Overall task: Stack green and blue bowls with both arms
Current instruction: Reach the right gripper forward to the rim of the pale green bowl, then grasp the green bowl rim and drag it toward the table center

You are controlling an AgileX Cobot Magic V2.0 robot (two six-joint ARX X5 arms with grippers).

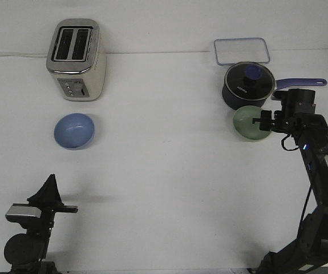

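Sage-green and matte, the green bowl (249,123) sits at the right of the frame, just below the dark saucepan (247,85) and seemingly touching or nearly touching its wall. The right gripper (264,121) has its fingers at the bowl's right rim, apparently straddling it, but whether they have closed on the rim or only bracket it cannot be told from this view. The blue bowl (74,131) rests well apart at the left of the frame, below the toaster (76,59), upright and untouched. The left gripper (49,188) hangs low at the lower left, near its base and well short of the blue bowl; its pointed fingers look drawn together and hold nothing. The main risk lies at the right: a thin pinch on a smooth rim could let the bowl tilt or slip as it lifts, and the saucepan crowds it so closely that a sideways drag could knock the pan or its purple handle (300,83). A clear lidded container (242,51) sits above the pan, out of the way. On the left, a reach that comes in low might shove the blue bowl toward the toaster instead of seating a finger over its rim.
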